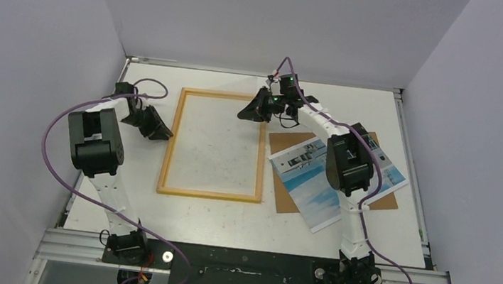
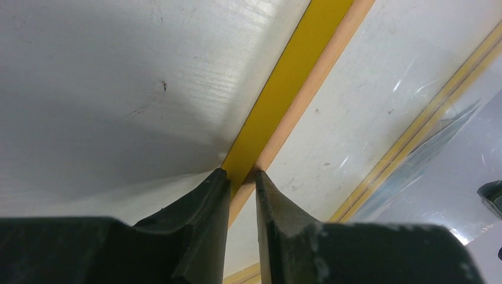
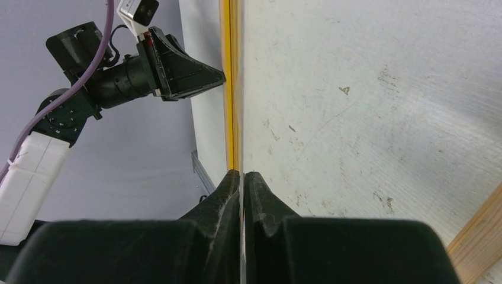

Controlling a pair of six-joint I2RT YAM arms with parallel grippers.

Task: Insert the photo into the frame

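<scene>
Left gripper (image 2: 243, 177) pinches frame (image 1: 208, 195) at left rail; right gripper (image 3: 243, 174) nipped tight on thin clear sheet above frame; photo (image 1: 304, 187) face-up just right of frame, on backing board (image 1: 286, 143), long axis slanted; right arm nearer.

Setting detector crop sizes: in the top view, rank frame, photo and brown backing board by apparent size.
1. frame: largest, by a modest margin.
2-3. photo and backing board: look about alike. The photo covers most of the board, so I can't rank them.
</scene>
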